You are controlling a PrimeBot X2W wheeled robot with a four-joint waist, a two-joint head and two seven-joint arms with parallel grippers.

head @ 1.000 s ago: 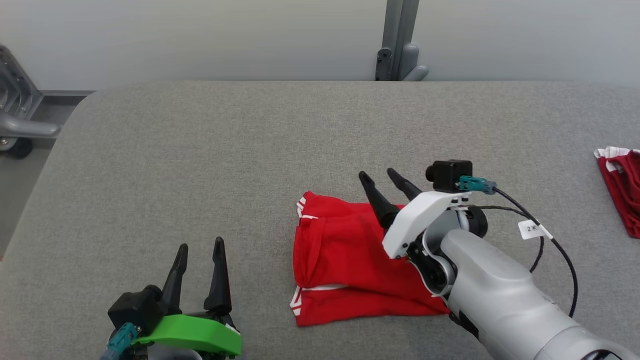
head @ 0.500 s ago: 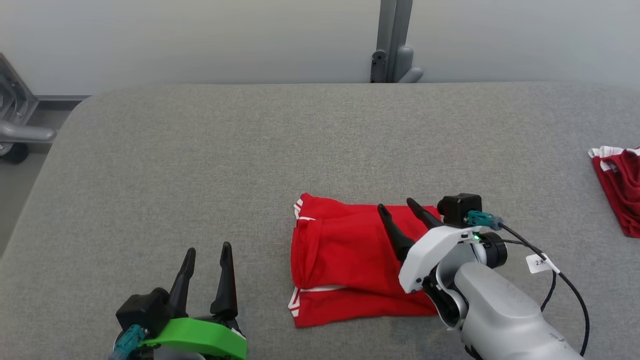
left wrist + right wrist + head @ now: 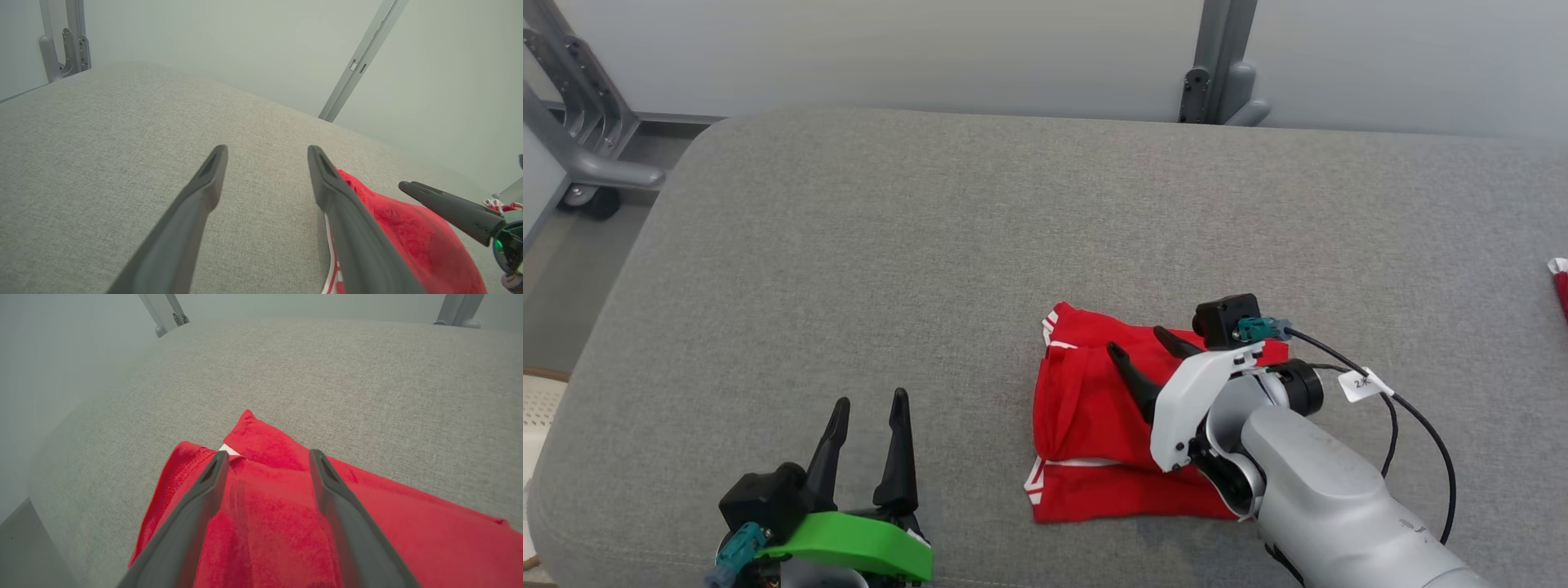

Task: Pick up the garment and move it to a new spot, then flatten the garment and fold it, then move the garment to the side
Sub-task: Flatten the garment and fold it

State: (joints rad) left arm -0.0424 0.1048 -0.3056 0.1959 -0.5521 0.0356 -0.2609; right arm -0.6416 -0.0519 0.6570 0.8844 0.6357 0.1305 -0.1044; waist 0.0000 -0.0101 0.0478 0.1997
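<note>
The red garment [image 3: 1086, 425] lies folded by the table's [image 3: 931, 245] near edge, right of centre. The right gripper [image 3: 1137, 340] hangs over it, wide open and empty, probably to move it aside, while the left gripper [image 3: 872, 397] waits apart, also open and empty. The right wrist view shows better than the head view how low its fingers [image 3: 194, 514] are over the cloth.

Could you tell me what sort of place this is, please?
Probably a robotics lab set up for garment folding: a grey fabric-covered table, a folded red garment lying on it, and a bare pale wall with grey metal posts behind.
</note>
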